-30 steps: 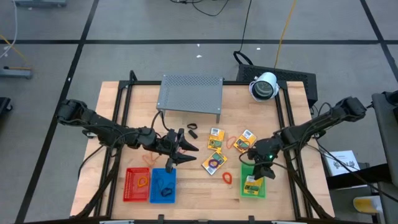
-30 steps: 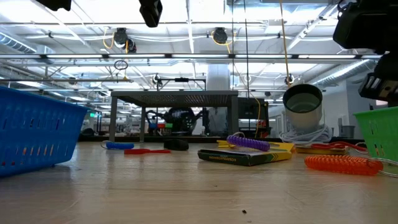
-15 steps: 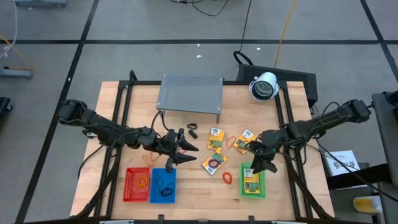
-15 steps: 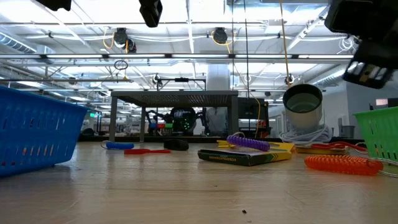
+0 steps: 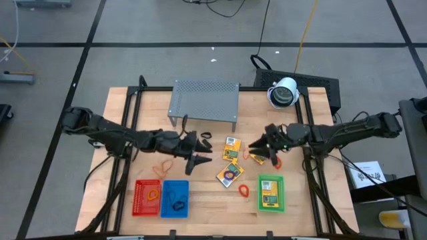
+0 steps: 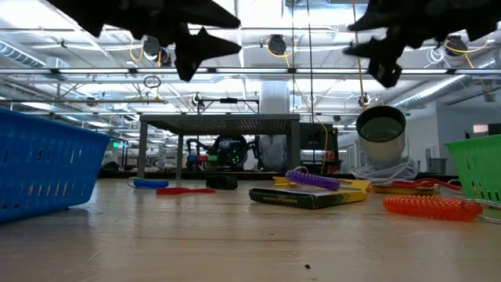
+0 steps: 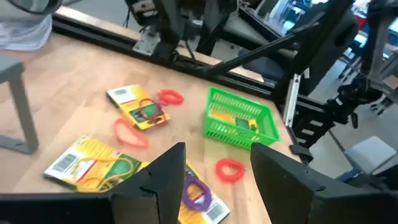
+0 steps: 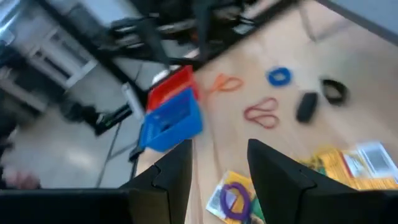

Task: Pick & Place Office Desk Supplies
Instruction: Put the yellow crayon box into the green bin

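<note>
packets (image 5: 231,160) | on table between left hand (image 5: 197,155), right hand (image 5: 265,147)

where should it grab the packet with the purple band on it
The packet lies flat on the table with the purple band on its top face, so come straight down and close on two opposite side edges, fingers straddling its narrow width. Its sides look clear; the orange loop lies apart. The left end effector, open, is closest.
</note>
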